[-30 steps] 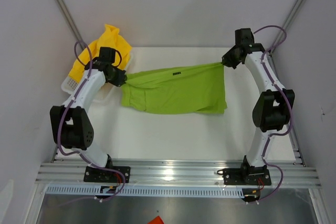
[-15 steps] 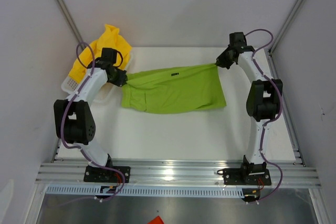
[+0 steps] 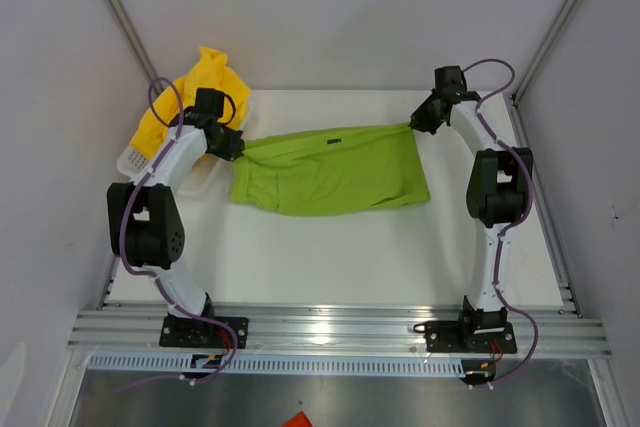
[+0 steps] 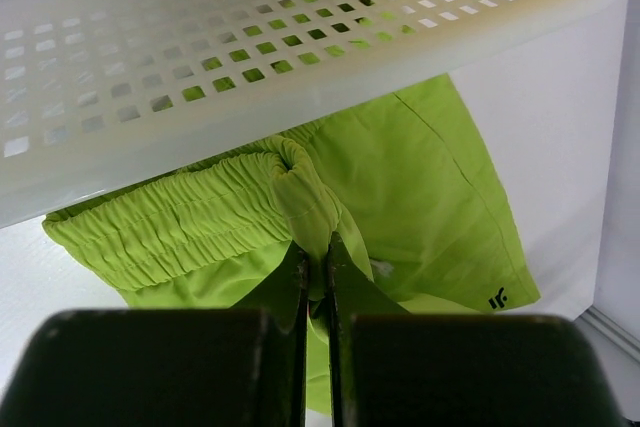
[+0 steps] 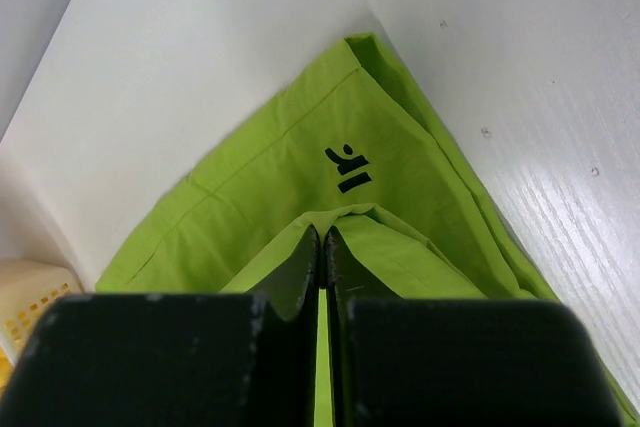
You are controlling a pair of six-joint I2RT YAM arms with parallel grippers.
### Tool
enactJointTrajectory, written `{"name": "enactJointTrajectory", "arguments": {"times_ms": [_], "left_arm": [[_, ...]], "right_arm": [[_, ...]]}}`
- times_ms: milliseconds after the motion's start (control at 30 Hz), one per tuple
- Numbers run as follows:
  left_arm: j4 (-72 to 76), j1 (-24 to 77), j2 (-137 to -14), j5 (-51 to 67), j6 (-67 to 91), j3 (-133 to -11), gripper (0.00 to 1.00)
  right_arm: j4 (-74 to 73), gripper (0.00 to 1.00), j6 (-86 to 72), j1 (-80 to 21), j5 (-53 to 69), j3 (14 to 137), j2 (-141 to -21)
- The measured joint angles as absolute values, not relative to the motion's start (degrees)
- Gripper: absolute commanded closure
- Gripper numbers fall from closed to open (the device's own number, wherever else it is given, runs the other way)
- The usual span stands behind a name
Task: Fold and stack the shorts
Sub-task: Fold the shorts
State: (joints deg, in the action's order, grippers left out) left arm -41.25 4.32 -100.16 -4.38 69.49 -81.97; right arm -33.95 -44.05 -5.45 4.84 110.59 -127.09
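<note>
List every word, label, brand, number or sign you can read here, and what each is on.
Small dark logo on the lime green shorts: a stylised mark, no readable word.
Dark logo near a hem, left wrist view: likewise not legible as letters.
Dark mark in the top view: too small to read.
No other text.

light: bright, even | shadows: soft | focus: wrist foregrounds blurred
</note>
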Motion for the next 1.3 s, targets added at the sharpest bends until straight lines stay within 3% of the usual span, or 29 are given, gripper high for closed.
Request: {"name": "enactJointTrajectory", "arguments": {"times_ms": [700,800,833,900,933,1000,1033,1067,1300], "left_arm": [[-38.52,4.32,-103.42,-3.25,68.95,-84.82,1.0],[-37.67,4.32,-103.72,-3.22,68.88,-84.88,0.96],[-37.39,4.32,-103.83,-3.22,68.66,-84.88,0.8],[-36.42,4.32,-104.03,-3.22,67.42,-84.88,0.59],[-35.64,4.29,-104.12,-3.22,66.57,-84.88,0.36],[-33.89,4.19,-104.16,-3.09,65.41,-84.88,0.2],[-33.08,4.12,-104.16,-2.83,64.66,-84.88,0.06],[-32.34,4.1,-104.18,-2.76,63.9,-84.88,0.01],[-30.87,4.08,-103.18,-4.32,61.73,-84.9,0.01]], "right_arm": [[-29.32,1.0,-44.58,-4.47,5.08,110.65,-127.24],[-27.68,0.99,-45.06,-4.34,5.48,110.96,-128.07],[-27.22,0.88,-45.25,-4.34,5.5,111.0,-128.53],[-26.13,0.67,-45.56,-4.34,5.65,111.04,-129.6],[-25.61,0.45,-45.78,-4.27,5.65,111.09,-130.1],[-25.1,0.38,-45.63,-4.05,5.67,111.22,-131.07],[-25.02,0.32,-45.52,-3.92,5.72,111.26,-131.41],[-24.99,0.3,-45.47,-3.86,5.67,111.26,-131.57],[-24.6,0.28,-44.56,-3.57,5.52,112.51,-131.04]]}}
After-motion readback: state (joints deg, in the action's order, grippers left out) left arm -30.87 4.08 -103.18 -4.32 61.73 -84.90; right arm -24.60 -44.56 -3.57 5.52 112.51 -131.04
